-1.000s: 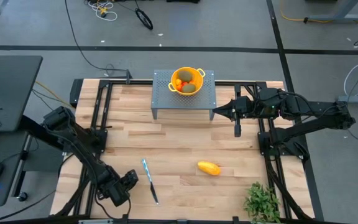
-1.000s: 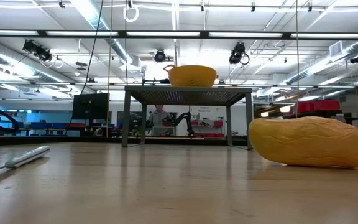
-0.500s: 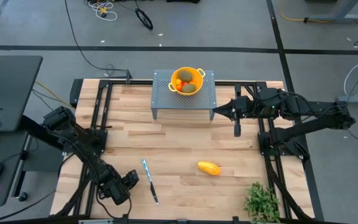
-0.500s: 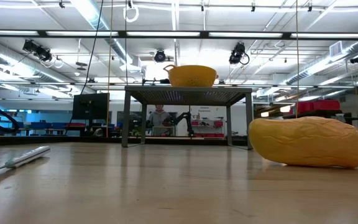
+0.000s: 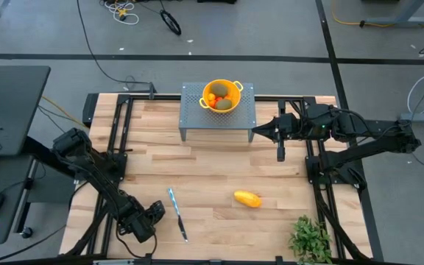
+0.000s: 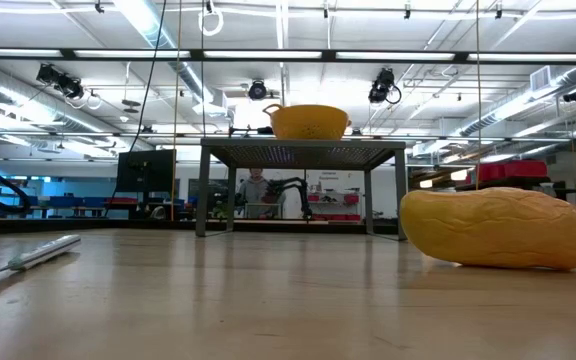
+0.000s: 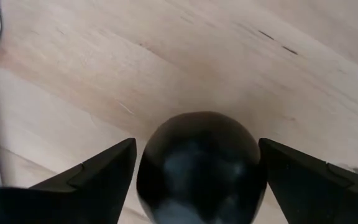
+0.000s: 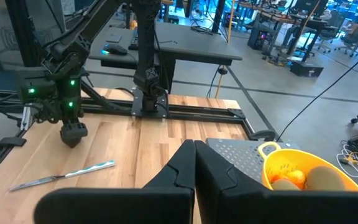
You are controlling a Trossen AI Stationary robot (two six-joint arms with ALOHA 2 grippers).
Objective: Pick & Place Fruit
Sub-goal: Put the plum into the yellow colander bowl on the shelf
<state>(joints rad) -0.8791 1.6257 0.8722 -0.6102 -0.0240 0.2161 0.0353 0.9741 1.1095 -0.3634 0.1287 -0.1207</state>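
The left gripper point(image 5: 152, 218) is held low at the near left of the table point(image 5: 212, 177), just beside the knife point(image 5: 177, 213). In the left wrist view its fingers point(image 7: 98, 171) are spread wide, with a dark round fruit point(image 7: 199, 167) lying between them on the wood; whether the pads touch it cannot be told.

The right gripper point(image 5: 259, 132) is held at the far right, just beside the grey stand point(image 5: 190, 110), its fingers point(image 8: 185, 165) pressed together with nothing between them.

A yellow bowl point(image 5: 221, 95) is set on the stand, and orange-red pieces point(image 5: 213, 93) and a green oval point(image 5: 223, 104) are seen inside it. The yellow-orange fruit point(image 5: 247, 199) lies on the near table, between knife and plant point(image 5: 311, 237). In the low view a person point(image 6: 255, 190) is seen far behind the stand.
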